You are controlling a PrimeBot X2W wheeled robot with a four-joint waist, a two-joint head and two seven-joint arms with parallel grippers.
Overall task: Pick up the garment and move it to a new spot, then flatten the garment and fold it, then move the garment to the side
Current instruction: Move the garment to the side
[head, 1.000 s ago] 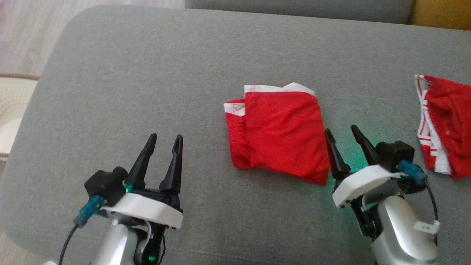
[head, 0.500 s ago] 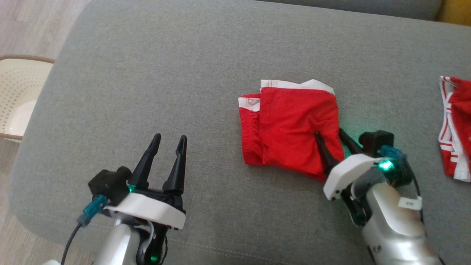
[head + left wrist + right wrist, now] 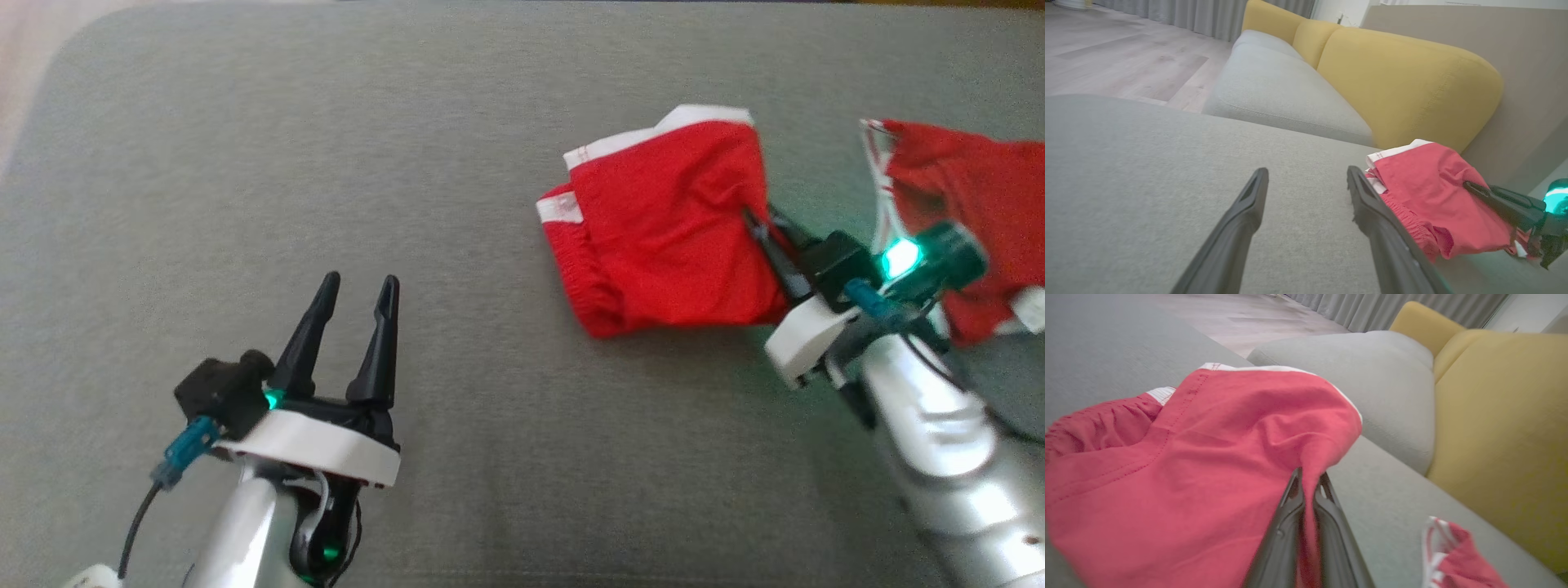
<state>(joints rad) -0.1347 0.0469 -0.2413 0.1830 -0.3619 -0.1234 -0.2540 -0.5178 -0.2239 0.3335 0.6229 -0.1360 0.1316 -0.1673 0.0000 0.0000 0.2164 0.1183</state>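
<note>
Right gripper (image 3: 1308, 477) now clamped on garment (image 3: 669, 229) edge, left gripper (image 3: 357, 286) wide open; single-corner pinch could unfold it mid-carry.

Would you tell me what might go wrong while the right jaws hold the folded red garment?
The right jaws pinch only one edge of the folded red garment, so carrying it may undo the fold. The second red garment lies close beside that arm and might get snagged or dragged.
</note>
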